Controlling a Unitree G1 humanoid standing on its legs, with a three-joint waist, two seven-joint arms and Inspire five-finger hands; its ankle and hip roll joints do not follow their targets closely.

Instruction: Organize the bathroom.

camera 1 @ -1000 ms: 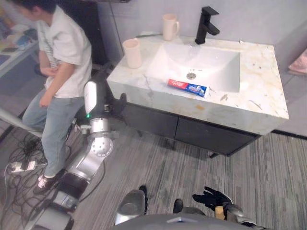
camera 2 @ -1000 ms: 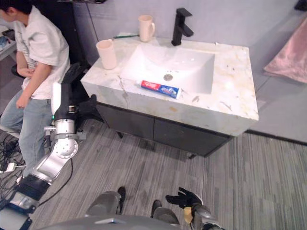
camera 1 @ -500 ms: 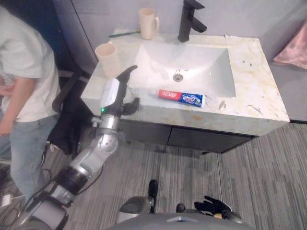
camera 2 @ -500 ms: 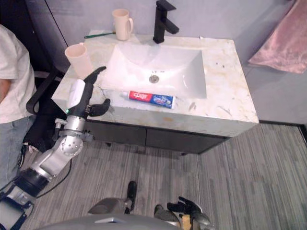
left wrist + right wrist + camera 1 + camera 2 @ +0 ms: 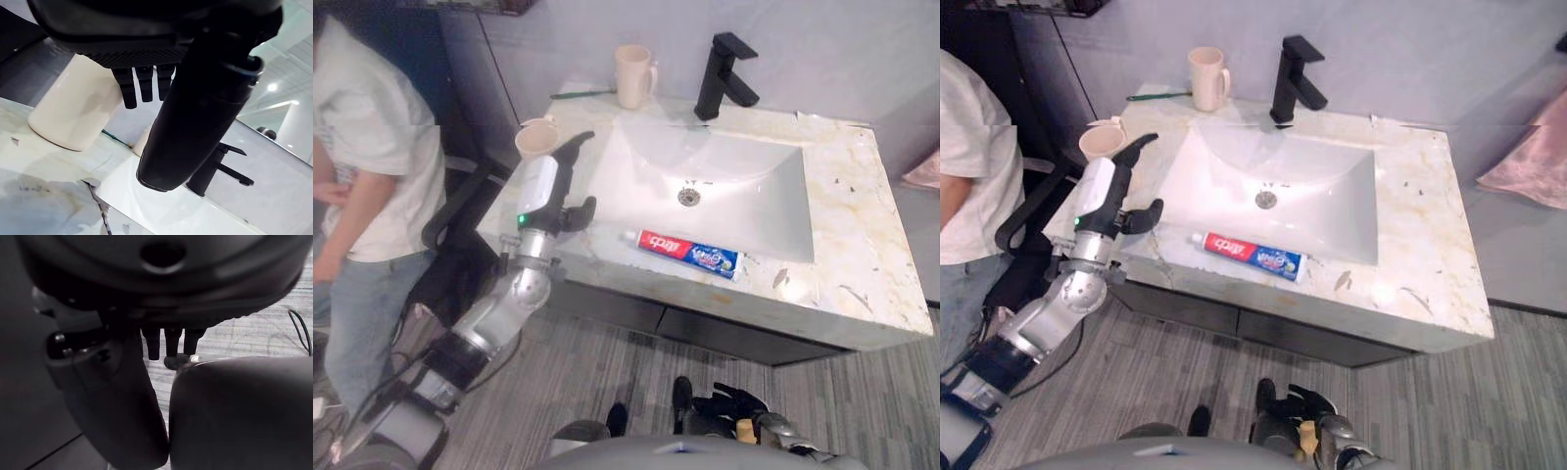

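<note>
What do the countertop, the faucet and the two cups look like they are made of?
Countertop: polished marble or a marble-look slab, pale with brownish veining. Faucet: matte black metal by its look, with squared edges. Handled cup and near cup: cream, dull finish, so ceramic or plastic; the pictures leave that open.

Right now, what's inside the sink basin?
The sink basin holds just its drain. The toothpaste tube lies on the front rim, outside it. Nothing covers the basin.

A marble vanity top carries a toothpaste tube, two cups and a green toothbrush.
</note>
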